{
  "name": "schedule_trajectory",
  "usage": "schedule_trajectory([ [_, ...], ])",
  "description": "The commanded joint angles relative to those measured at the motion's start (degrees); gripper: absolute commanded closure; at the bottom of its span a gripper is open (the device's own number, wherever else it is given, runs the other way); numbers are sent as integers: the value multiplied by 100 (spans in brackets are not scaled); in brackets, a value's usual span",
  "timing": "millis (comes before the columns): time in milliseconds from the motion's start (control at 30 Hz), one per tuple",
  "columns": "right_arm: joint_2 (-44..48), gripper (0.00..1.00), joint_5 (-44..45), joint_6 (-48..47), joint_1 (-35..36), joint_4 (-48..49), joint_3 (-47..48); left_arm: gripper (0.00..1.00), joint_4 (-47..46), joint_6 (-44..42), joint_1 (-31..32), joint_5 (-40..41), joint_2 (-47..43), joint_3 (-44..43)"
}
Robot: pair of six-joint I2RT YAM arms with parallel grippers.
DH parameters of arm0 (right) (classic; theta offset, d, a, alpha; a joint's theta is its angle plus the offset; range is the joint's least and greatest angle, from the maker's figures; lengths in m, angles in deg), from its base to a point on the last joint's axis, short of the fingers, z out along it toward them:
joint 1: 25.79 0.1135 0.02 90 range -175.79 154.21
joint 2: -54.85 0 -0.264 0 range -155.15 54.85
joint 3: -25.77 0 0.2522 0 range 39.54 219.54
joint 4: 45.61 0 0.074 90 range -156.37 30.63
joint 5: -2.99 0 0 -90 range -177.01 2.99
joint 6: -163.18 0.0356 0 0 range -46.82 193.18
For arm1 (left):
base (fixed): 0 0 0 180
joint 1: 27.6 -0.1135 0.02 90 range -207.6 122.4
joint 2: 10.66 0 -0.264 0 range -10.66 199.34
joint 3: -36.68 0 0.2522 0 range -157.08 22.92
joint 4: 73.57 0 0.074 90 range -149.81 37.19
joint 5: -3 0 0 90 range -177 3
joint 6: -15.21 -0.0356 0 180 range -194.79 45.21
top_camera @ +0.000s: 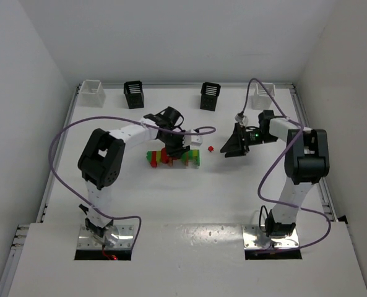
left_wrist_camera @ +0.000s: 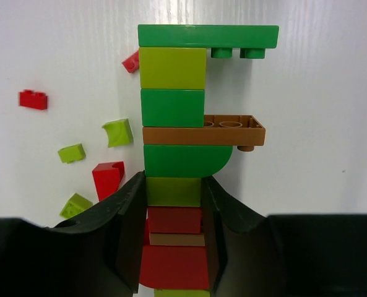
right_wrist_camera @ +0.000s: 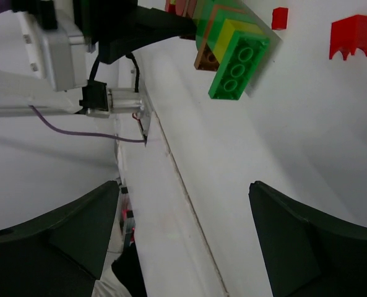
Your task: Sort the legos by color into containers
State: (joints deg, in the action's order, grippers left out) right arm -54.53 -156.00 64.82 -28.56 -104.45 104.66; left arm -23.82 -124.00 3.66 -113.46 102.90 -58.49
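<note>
**Legos (top_camera: 174, 158) need splitting before sorting**

Tiny studded plastic bricks in green, yellow-green, red and brown are stuck together in one long bar (left_wrist_camera: 174, 124) lying mid-bench (top_camera: 202, 198). Loose red and yellow-green pieces (left_wrist_camera: 109, 176) lie just beside it. The black left gripper (left_wrist_camera: 174, 185) is clenched on the bar's yellow-green and red middle. The black right gripper (right_wrist_camera: 183, 204) hangs released just right of the bar, holding nothing. Four slatted square bins, two white (top_camera: 91, 91) and two black (top_camera: 133, 94), stand along the far edge, well apart from the bricks. The step looks like breaking the bar apart. The left gripper should hold firm and square while the right takes the free green end and twists one colour off, not yanking, so that nothing scatters.
</note>
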Motion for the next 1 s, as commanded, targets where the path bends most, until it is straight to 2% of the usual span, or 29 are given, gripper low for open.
schedule_trajectory([
  [0, 14, 14, 7, 843, 302, 848, 255, 81, -399, 761, 64, -377, -764, 80],
  [100, -48, 15, 114, 1685, 461, 1534, 255, 82, -618, 1140, 117, -378, -1158, 291],
  [233, -250, 17, 61, 2303, 759, 1985, 325, 83, -997, 1632, 169, -378, -1669, 704],
  [400, -329, 18, 0, 2926, 988, 2573, 378, 85, -997, 1687, 222, -378, -1951, 907],
  [967, -514, 19, -457, 3437, 1516, 3206, 397, 86, -997, 1520, 38, -325, -1951, 1083],
])
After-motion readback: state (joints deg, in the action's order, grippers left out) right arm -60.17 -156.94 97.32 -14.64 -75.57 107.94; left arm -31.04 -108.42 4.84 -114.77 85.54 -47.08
